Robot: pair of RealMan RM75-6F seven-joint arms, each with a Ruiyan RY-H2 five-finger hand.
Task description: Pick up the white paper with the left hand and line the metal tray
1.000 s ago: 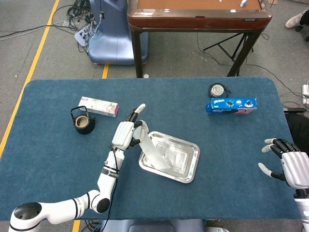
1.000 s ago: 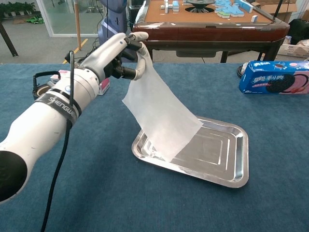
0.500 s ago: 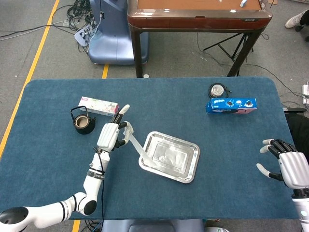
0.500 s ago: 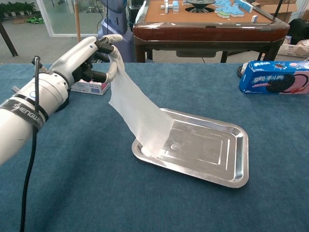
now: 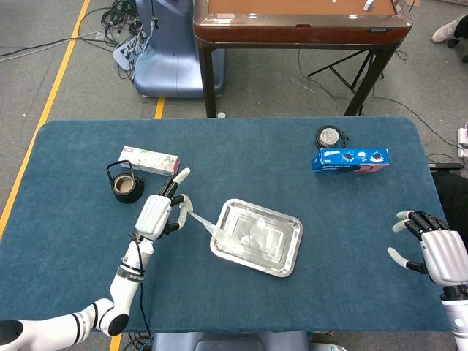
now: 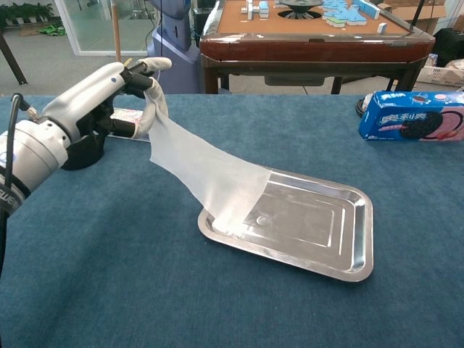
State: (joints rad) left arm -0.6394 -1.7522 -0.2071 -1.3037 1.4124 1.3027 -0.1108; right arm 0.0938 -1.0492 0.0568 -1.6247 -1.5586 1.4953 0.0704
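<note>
Left hand (image 6: 109, 98) is pinching the paper (image 6: 206, 177) top edge, sheet slanting down onto the tray (image 6: 348, 250) near-left rim. Right hand (image 5: 436, 252) is hovering w/ fingers spread, off by the table (image 5: 351, 219) right edge.

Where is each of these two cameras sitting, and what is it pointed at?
Head view: high up, looking steeply down on the blue table; shows both arms, left hand and right hand.
Chest view: lower, facing forward across the table; shows only the left hand.
Both share the metal tray, white paper, cookie box.

A blue table (image 5: 351, 241) bore a tray (image 5: 289, 252), kettle (image 5: 124, 186), carton (image 5: 149, 160), cookie box (image 5: 350, 159) and tin (image 5: 329, 136).
</note>
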